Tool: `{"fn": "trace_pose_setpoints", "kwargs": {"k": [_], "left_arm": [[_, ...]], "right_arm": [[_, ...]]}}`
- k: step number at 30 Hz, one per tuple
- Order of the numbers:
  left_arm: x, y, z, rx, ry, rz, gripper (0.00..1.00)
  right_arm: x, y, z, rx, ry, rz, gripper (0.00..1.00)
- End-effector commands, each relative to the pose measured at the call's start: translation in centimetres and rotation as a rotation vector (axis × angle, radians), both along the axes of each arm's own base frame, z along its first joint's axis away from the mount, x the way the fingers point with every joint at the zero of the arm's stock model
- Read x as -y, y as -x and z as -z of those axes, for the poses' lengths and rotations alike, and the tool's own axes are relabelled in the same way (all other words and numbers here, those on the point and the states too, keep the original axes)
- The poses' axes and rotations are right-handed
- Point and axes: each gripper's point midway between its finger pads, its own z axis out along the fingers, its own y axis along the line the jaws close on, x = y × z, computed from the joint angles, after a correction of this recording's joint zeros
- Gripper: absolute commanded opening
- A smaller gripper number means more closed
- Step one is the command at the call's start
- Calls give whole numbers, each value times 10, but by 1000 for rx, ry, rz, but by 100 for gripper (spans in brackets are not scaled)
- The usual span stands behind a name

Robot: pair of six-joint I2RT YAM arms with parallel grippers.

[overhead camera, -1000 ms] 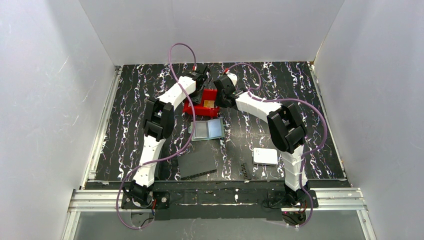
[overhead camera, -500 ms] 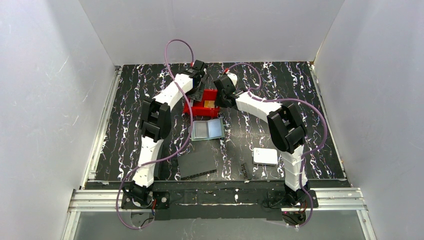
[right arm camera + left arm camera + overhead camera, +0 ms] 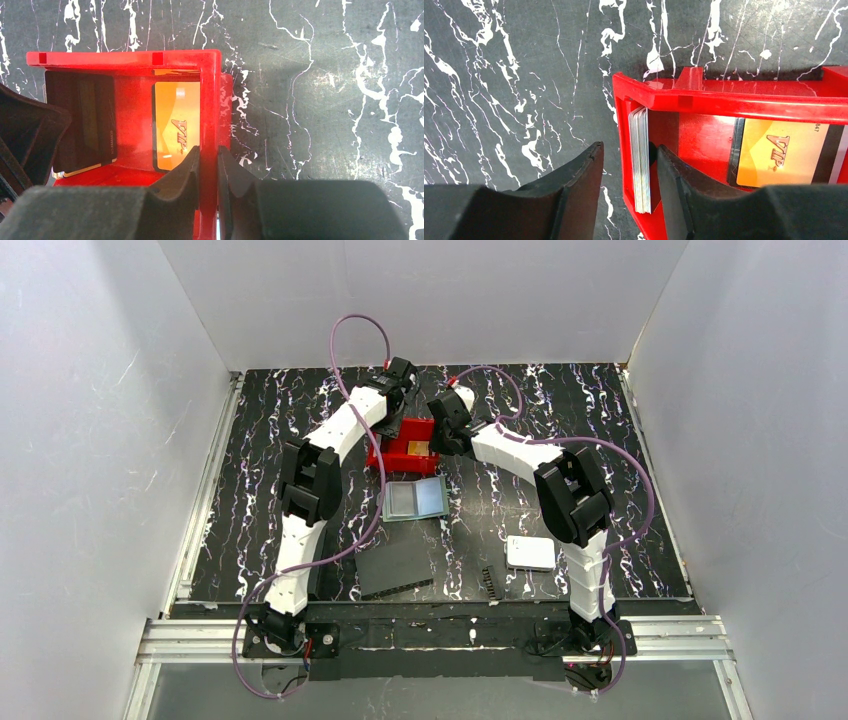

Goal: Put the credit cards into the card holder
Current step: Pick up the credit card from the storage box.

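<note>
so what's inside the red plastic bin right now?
A stack of thin pale cards stands on edge against a wall of the red plastic bin; an orange VIP card lies flat, a dark card beside it. Anything under them is hidden.

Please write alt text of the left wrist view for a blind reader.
The left gripper straddles the side wall of a red bin, with a stack of credit cards standing on edge just inside that wall. An orange card lies flat on the bin floor.
</note>
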Motion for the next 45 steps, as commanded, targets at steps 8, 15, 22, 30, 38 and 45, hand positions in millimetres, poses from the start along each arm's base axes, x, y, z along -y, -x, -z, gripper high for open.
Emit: {"fn": "trace_pose_setpoints", "kwargs": {"k": [8, 15, 22, 30, 38, 45], "left_arm": [[-9, 1, -35, 57, -6, -13, 28], [-8, 2, -34, 56, -24, -7, 23], [-8, 1, -35, 57, -36, -10, 21], [-9, 1, -39, 68, -60, -6, 15], [-3, 3, -38, 56, -42, 5, 0], [4, 4, -58, 81, 15, -22, 0]], "right_arm": [[9, 5, 18, -55, 43, 7, 10], [9, 6, 19, -57, 42, 6, 10], [9, 5, 18, -57, 40, 7, 10], [9, 6, 19, -60, 42, 6, 10], [9, 6, 19, -60, 42, 5, 9], [9, 6, 18, -60, 39, 6, 10]]}}
